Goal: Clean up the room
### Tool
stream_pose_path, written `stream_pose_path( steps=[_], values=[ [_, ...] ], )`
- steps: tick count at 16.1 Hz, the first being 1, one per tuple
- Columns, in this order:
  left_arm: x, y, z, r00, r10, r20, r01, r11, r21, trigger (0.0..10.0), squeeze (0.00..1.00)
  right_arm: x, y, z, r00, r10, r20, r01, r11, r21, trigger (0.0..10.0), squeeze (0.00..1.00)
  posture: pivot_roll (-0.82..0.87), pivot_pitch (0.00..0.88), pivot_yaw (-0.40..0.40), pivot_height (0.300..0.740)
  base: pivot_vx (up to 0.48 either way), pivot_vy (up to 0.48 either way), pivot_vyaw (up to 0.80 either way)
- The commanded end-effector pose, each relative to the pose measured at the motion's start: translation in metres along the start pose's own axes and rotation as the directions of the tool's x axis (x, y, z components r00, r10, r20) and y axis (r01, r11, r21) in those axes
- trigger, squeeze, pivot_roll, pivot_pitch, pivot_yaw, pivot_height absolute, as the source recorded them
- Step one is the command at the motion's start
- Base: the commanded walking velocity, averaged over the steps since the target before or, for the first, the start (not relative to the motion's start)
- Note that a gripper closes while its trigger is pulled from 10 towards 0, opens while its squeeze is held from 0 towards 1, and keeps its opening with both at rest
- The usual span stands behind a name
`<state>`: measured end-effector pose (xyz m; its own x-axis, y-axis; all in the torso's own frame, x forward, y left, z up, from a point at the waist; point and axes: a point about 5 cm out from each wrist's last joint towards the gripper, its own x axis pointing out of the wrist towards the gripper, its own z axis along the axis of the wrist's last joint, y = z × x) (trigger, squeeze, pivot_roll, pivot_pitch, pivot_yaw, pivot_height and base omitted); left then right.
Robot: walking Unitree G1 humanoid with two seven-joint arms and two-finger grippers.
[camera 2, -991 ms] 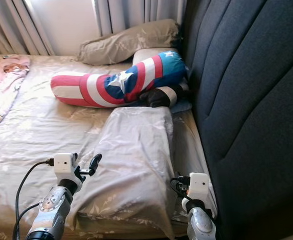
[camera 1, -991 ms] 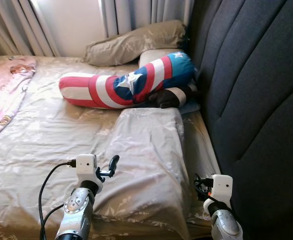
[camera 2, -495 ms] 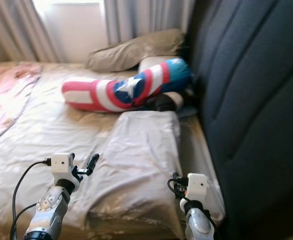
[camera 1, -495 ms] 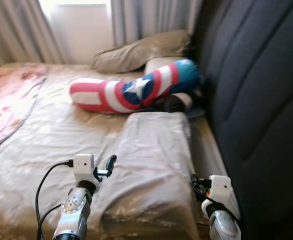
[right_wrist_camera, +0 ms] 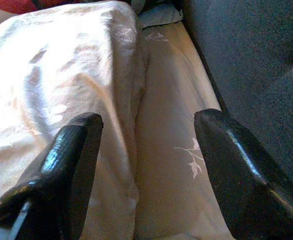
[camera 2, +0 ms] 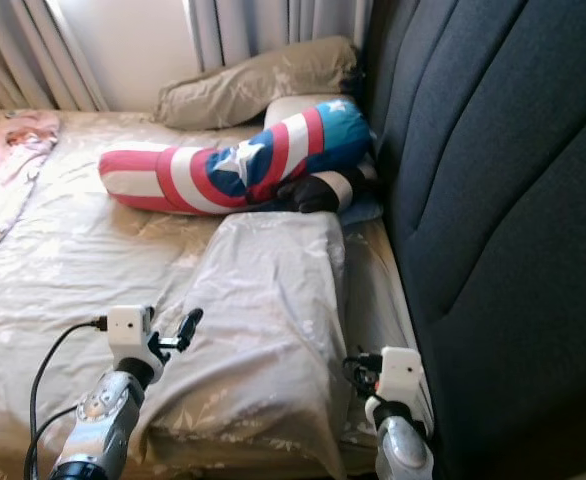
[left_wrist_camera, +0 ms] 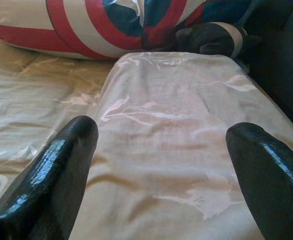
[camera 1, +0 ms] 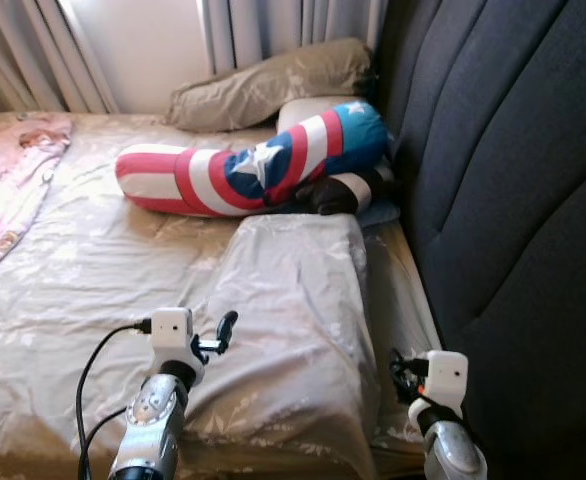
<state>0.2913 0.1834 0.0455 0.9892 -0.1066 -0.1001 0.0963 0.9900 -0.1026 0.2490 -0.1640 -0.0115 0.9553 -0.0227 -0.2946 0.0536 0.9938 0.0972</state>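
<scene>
Two grippers hover low over the bed's near edge, fingers spread wide and holding nothing: the left gripper [left_wrist_camera: 161,165] above the long beige leaf-print pillow [camera 1: 293,320], the right gripper [right_wrist_camera: 146,165] over the narrow strip of sheet between that pillow and the dark padded fabric headboard [camera 1: 513,200]. Beyond lies a soft red, white and blue star-patterned bolster [camera 1: 253,170]. Wrinkled tan bedsheet [camera 1: 83,280] spreads open leftward to a pink quilt [camera 1: 8,180].

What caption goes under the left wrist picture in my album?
Open left claw hovering over a beige pillow, with a red, white and blue star bolster beyond.
</scene>
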Motion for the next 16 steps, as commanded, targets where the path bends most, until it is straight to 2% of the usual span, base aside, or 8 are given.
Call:
stream_pose_path(
  steps=[1,8,13,16],
  values=[
    [0.0008,0.0024,0.0025,1.000,0.007,0.004,-0.007,1.000,-0.004,10.0,0.00,0.0005,0.0004,0.0014,1.000,0.000,0.003,0.000,1.000,0.004,10.0,0.00,-0.05,0.000,-0.026,0.671,0.000,0.480,0.00],
    [0.0012,0.0028,0.0041,1.000,0.010,0.011,-0.010,1.000,0.000,10.0,0.00,0.0001,0.0014,0.0000,1.000,0.006,-0.003,-0.006,1.000,0.007,10.0,0.00,-0.05,0.000,-0.025,0.671,0.000,0.442,0.00],
    [0.0016,0.0013,0.0047,1.000,-0.003,0.012,0.003,1.000,0.010,10.0,0.00,0.0000,0.0017,-0.0003,1.000,0.003,-0.003,-0.003,1.000,0.009,10.0,0.00,-0.05,0.000,-0.023,0.671,0.000,0.000,0.00],
    [0.0016,-0.0016,0.0049,0.999,-0.035,0.009,0.035,0.998,0.045,10.0,0.00,0.0003,0.0011,0.0001,1.000,0.001,-0.003,0.000,1.000,0.010,10.0,0.00,-0.05,0.000,-0.023,0.671,0.000,-0.084,0.00]
  ],
)
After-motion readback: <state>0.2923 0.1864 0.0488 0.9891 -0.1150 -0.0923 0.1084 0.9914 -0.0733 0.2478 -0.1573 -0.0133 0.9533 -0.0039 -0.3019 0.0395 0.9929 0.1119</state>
